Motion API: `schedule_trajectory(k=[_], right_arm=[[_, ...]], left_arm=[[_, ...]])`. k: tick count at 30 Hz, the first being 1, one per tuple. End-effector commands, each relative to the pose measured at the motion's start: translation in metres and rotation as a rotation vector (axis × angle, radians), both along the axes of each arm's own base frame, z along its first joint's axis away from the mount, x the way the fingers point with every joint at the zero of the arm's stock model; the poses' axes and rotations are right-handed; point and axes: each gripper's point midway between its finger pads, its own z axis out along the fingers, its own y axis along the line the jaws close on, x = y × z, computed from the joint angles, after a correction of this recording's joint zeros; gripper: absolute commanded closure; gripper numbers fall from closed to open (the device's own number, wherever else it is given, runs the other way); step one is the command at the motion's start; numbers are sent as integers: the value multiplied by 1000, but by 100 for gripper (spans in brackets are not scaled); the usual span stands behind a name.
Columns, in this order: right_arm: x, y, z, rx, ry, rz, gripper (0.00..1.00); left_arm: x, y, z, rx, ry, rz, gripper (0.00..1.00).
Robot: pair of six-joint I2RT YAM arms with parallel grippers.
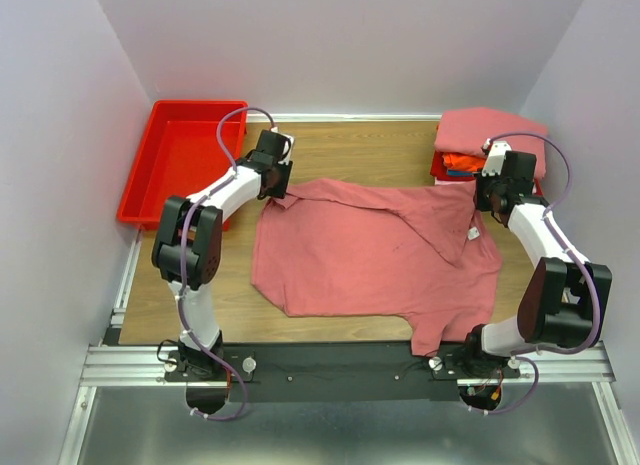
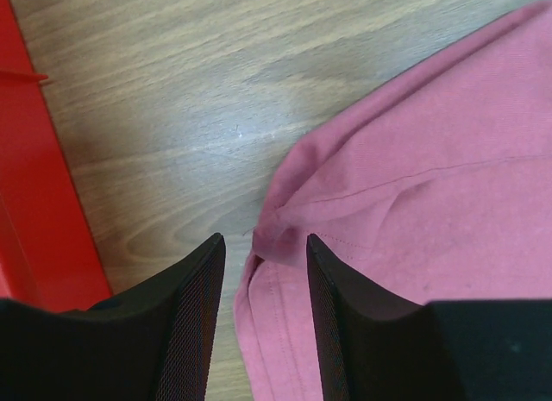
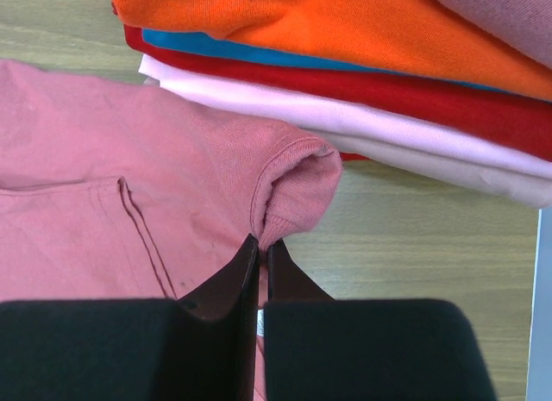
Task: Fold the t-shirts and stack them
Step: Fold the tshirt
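A large salmon-pink t-shirt [image 1: 375, 260] lies spread over the middle of the table, its white neck tag [image 1: 473, 232] showing near the right side. My left gripper [image 1: 275, 183] is at the shirt's far left corner. In the left wrist view its jaws [image 2: 266, 246] stand open, with a bunched fold of the pink cloth [image 2: 431, 177] lying between the fingers, ungripped. At the shirt's far right edge my right gripper [image 1: 490, 200] is shut on a sleeve cuff [image 3: 293, 181], pinching the hem at its tips [image 3: 263, 246]. Folded t-shirts [image 1: 490, 140] are stacked at the back right.
A red plastic bin [image 1: 180, 160] stands at the back left, and its wall [image 2: 34, 203] is close beside my left fingers. The stack [image 3: 345, 30] shows orange, blue, red and pale pink layers just beyond the held cuff. White walls enclose the table.
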Motion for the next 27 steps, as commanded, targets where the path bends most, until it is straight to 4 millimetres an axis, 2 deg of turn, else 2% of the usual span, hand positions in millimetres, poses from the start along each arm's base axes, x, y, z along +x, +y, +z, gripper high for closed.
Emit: schedule_trajectory(k=[1,2,5,6,8,9,13,19,23,27], right_arm=[[-2,-1,-3,19,7,-8,90],[-2,0,-3,22,8,-5,90],[-1,-2,-2,21,5,-10,90],[-1,-1,-2,24,5,-9,90],[-2,-2,-2,23,3,-10,90],[-2,-2,-1,23,2,-10,90],[-2,-2,-2,26,3,-10,90],[-2,-3,-2,25,3,-13,90],[-3,-2,-2,27,4,-11,90],[-3,-2,-3,28,7,-8,90]], left_arm=[[-5,-2,-12,-8,61,-32,50],[-6,-3,-13,-8,64,-35,50],[-5,-5,-15,-18,73,-45,60],[-6,-7,-19,-23,84,-49,68],[-5,-8,-21,-26,90,-54,76],[-5,-8,-21,-26,92,-55,85],[3,-5,-11,-14,55,-33,99],[28,-4,24,3,-51,-11,100],[40,-3,29,22,-74,-7,100],[49,-2,22,47,-74,-7,100]])
